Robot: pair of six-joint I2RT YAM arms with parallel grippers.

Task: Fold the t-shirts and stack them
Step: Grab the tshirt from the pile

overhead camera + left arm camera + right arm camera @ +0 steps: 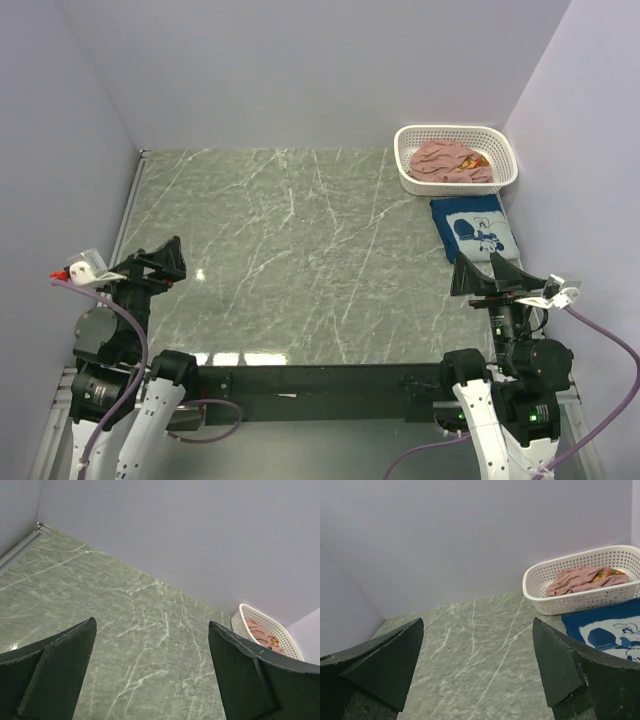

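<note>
The dusty-pink t-shirt [452,160] lies crumpled in the white perforated basket [410,178] at the back right; it also shows in the right wrist view [580,579] and the left wrist view [258,630]. The blue t-shirt [472,227], folded flat with a white cartoon print up, lies on the table just in front of the basket and shows in the right wrist view [607,627]. My left gripper [160,263] is open and empty at the near left. My right gripper [487,272] is open and empty at the near right, just in front of the blue t-shirt.
The green marble table [280,260] is bounded by pale walls at the back and both sides. The basket shows in the right wrist view [580,600] and the left wrist view [272,635]. A black bar runs along the near edge between the arm bases.
</note>
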